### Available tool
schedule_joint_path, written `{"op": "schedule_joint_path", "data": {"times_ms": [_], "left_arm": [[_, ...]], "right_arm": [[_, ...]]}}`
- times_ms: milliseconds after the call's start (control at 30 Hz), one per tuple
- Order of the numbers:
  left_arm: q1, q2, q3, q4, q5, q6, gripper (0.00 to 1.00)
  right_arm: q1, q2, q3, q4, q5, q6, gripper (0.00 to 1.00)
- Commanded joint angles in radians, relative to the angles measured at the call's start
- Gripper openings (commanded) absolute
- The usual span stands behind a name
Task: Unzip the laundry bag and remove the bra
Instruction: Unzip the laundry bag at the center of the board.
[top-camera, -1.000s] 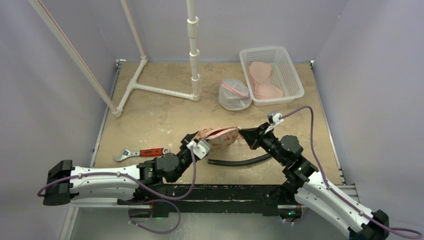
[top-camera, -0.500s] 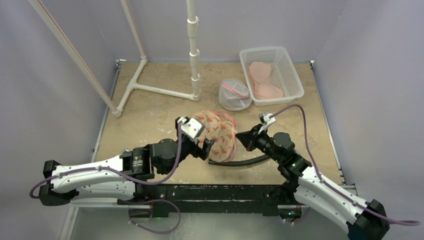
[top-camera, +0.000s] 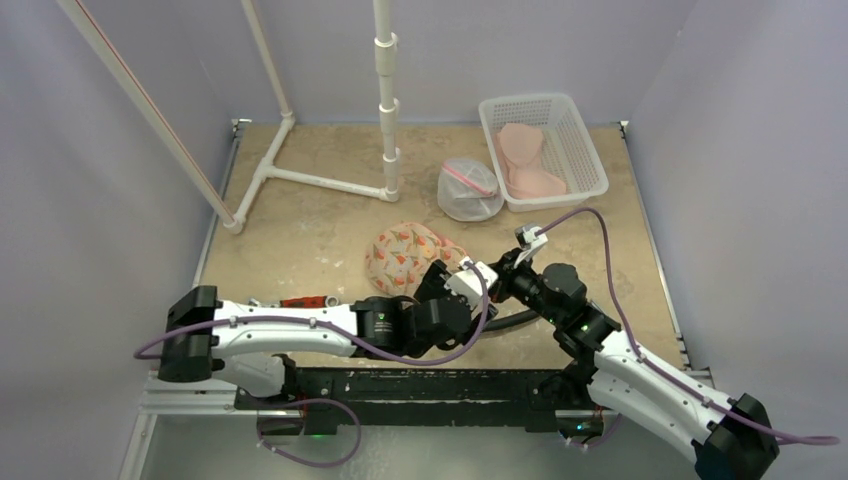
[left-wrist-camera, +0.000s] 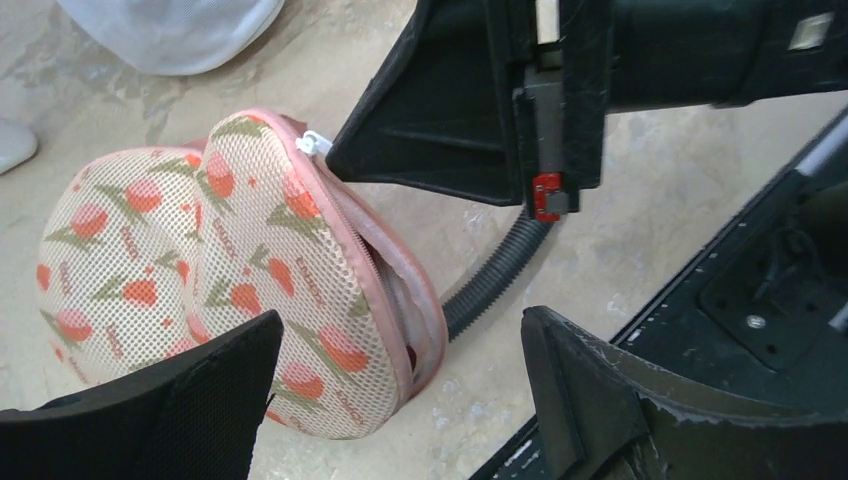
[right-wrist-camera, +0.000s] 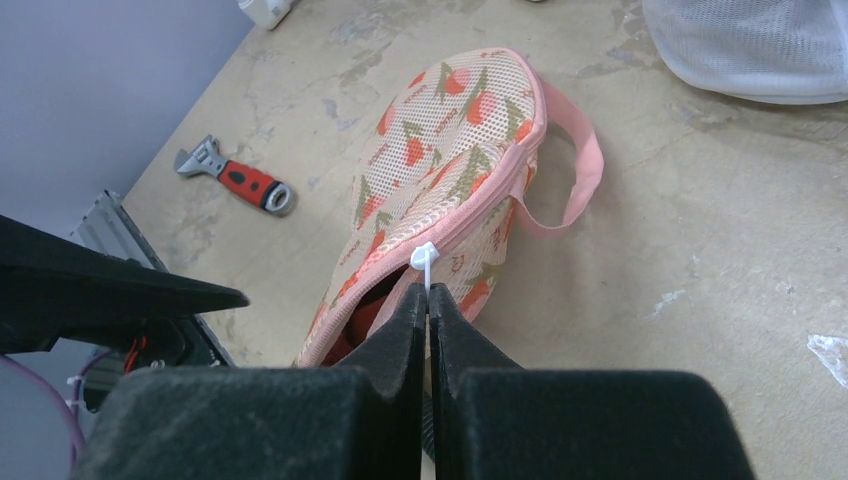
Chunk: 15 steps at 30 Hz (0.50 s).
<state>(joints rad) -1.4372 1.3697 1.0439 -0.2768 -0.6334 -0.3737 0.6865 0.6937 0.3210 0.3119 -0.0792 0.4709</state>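
Note:
The laundry bag (top-camera: 403, 256) is a mesh pouch with a strawberry print and pink trim, held up at its zip edge over the table. My right gripper (right-wrist-camera: 428, 295) is shut on its white zipper pull (right-wrist-camera: 424, 258) at the bag's near right edge (top-camera: 487, 270). The zip is partly open, and something dark red (right-wrist-camera: 362, 328) shows inside; the bra cannot be made out. My left gripper (left-wrist-camera: 400, 400) is open and empty, just in front of the bag (left-wrist-camera: 230, 270), and it touches nothing (top-camera: 447, 278). The right gripper's fingers (left-wrist-camera: 440, 110) show above the bag in the left wrist view.
A black corrugated hose (top-camera: 512, 320) lies just in front of the grippers. A red-handled wrench (right-wrist-camera: 240, 180) lies to the bag's left. A white mesh bag (top-camera: 468, 190) and a white basket (top-camera: 590, 150) with pink garments stand at the back right. A PVC pipe stand (top-camera: 388, 100) is at the back.
My left gripper held the bag up about a second ago. It has let go and swung right and nearer. The bag's zip edge is still held up. The right gripper has stayed at the zipper pull.

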Motion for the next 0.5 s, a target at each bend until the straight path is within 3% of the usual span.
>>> {"op": "schedule_joint_path", "data": {"times_ms": [0,467], "left_arm": [[-0.012,0.056,0.053,-0.014,-0.097,-0.058,0.88],[-0.01,0.226,0.138,-0.121,-0.324,-0.079,0.85]], "right_arm": [[-0.001,-0.011,0.03,0.023,-0.013,-0.011,0.0],[-0.001,0.0,0.028,0.05,-0.044,0.0,0.0]]}}
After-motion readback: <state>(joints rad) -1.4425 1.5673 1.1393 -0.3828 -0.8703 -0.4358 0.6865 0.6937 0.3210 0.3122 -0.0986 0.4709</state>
